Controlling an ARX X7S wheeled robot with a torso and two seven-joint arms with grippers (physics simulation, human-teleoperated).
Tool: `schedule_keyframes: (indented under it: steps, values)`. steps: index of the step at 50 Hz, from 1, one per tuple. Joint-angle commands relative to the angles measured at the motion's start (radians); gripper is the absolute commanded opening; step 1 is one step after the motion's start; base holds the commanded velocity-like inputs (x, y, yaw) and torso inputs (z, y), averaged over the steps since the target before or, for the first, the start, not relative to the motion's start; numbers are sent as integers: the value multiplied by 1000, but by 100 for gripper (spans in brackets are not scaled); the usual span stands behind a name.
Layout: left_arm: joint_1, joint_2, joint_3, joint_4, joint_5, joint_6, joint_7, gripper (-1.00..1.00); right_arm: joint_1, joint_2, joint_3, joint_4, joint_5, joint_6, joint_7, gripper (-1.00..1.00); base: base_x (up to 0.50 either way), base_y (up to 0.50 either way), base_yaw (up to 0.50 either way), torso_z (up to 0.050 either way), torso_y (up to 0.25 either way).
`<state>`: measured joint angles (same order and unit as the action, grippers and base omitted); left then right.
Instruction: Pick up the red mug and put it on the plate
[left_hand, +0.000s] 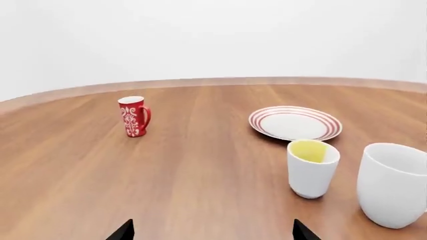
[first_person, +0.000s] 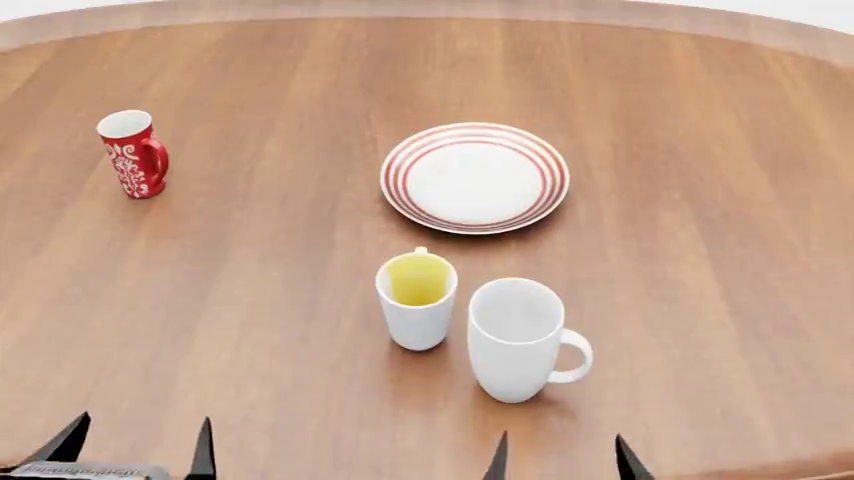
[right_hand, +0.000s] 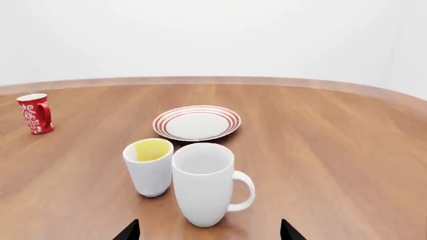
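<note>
One red mug (first_person: 132, 153), one plate (first_person: 475, 177), two other mugs, and both my grippers spread wide and holding nothing.

The red mug stands upright at the far left of the wooden table (first_person: 240, 300), well apart from the ringed plate, which lies flat near the middle. Nearer to me, just beside each other, stand a white mug with yellow inside (first_person: 416, 300) and a larger plain white mug (first_person: 518, 338). That makes three mugs and one plate. My left gripper (first_person: 134, 445) and right gripper (first_person: 561, 460) show only as dark fingertips at the near edge, apart from every mug. My head view looks down into the mugs. My right wrist view shows the white mug's handle clearly; my left wrist view cuts that mug off at the edge but brings the red mug's white pattern closer.
</note>
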<state>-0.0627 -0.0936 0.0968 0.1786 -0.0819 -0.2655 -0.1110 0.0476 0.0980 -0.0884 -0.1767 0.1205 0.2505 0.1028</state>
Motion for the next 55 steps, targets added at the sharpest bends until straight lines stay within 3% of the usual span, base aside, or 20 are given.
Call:
schedule_keyframes:
  steps: [1,8,24,36,55]
  values:
    - [-106,-13,-5,225,-13,-327,5,100,93,16,30,-232,54,329,13,100,0,0,0,0,0]
    - [-148,-28,-2,302,-23,-412,-3,100,145,27,59,-322,87,434,37,100,0,0,0,0,0]
    - [-144,-39,2,299,-38,-386,-16,100,158,37,58,-318,98,439,59,100,0,0,0,0,0]
    - [-144,-49,0,304,-49,-385,-27,100,260,43,191,-251,116,444,134,100,0,0,0,0,0]
    - [-143,-60,0,309,-66,-386,-43,100,285,55,239,-233,140,442,157,100,0,0,0,0,0]
